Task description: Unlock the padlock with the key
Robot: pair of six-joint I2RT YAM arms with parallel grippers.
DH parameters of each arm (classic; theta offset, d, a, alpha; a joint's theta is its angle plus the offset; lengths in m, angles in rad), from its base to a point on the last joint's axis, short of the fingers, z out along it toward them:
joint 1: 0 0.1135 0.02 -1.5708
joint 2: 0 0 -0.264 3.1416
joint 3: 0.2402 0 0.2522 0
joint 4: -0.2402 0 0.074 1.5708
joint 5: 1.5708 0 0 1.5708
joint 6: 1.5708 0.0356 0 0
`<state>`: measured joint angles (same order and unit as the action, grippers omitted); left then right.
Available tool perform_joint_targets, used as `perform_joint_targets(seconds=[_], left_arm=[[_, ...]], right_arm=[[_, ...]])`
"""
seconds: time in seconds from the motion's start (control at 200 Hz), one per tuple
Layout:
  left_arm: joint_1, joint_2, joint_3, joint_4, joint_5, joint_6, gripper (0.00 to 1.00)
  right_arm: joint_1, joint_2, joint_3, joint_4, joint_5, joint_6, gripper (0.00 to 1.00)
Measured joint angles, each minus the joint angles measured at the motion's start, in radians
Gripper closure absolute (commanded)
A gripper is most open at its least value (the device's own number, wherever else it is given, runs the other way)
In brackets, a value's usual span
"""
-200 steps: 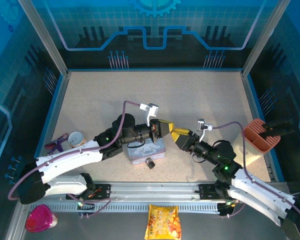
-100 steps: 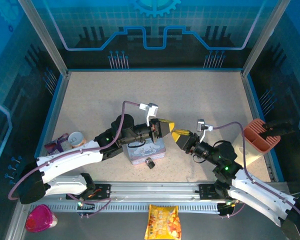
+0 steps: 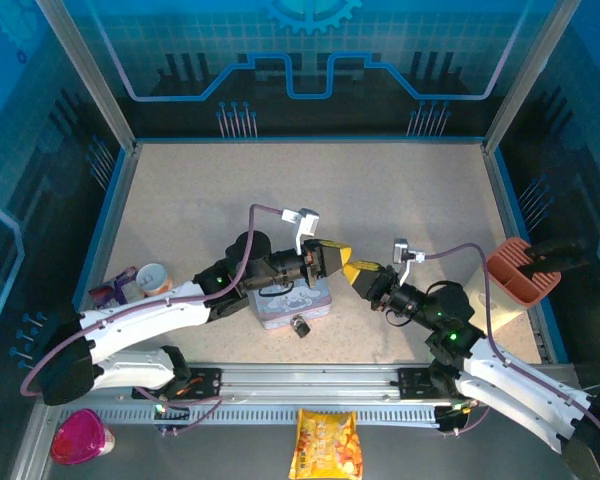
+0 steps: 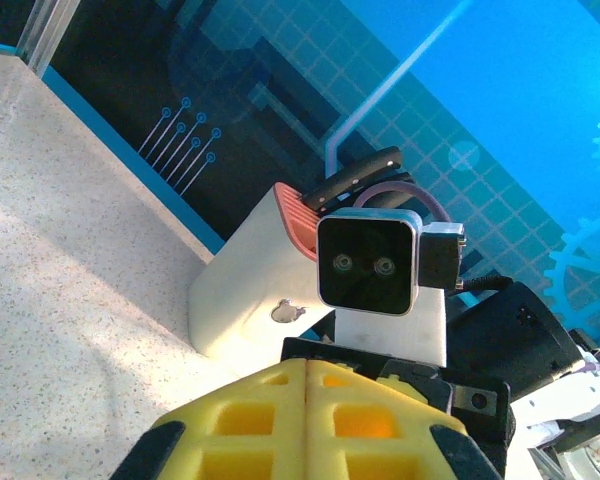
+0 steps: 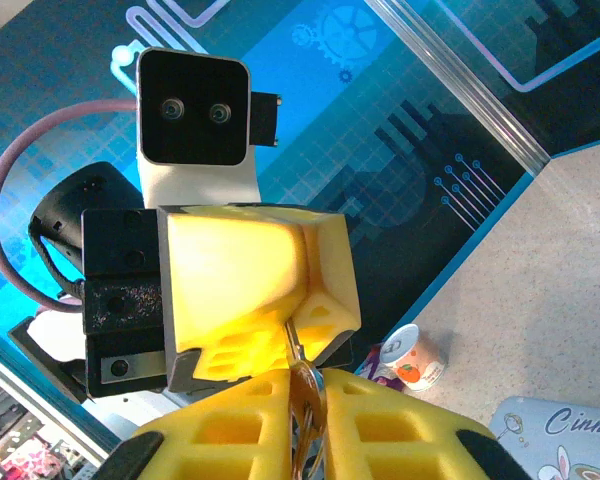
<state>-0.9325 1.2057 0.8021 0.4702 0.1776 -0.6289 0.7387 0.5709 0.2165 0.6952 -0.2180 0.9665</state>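
Note:
The key [image 5: 303,372] hangs in the air between my two grippers. My right gripper [image 5: 305,378] is shut on its head and ring. Its thin blade runs up into the tips of my left gripper [image 5: 292,322], whose yellow fingers are pressed together on it. In the top view the left gripper [image 3: 332,259] and right gripper [image 3: 359,272] meet tip to tip just right of the pale blue tin [image 3: 298,300]. The small dark padlock [image 3: 301,326] lies on the table by the tin's near edge, apart from both grippers. In the left wrist view the left gripper [image 4: 307,366] shows a closed seam; the key is hidden there.
A white holder with a coral insert [image 3: 515,275] stands at the right edge. A small cup [image 3: 152,277] and a purple wrapper sit at the left edge. A snack bag [image 3: 325,445] and a pink object [image 3: 80,437] lie off the table in front.
The two grippers have edged slightly closer, tip to tip, with the left arm shifting a little right. The padlock and tin have not moved.

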Motion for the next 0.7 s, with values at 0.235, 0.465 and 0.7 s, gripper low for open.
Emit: perform_joint_targets(seconds=[0.235, 0.465, 0.7], left_arm=[[0.000, -0.001, -0.010, 0.016, -0.007, 0.000, 0.99], [-0.005, -0.005, -0.014, -0.025, -0.041, -0.002, 0.70], [0.057, -0.117, -0.017, -0.271, -0.114, -0.020, 0.31]], right_arm=[[0.000, 0.002, 0.000, -0.008, 0.000, -0.005, 1.00], [0.000, -0.020, 0.008, -0.081, 0.004, -0.018, 1.00], [0.001, -0.100, 0.108, -0.411, 0.048, -0.124, 1.00]])
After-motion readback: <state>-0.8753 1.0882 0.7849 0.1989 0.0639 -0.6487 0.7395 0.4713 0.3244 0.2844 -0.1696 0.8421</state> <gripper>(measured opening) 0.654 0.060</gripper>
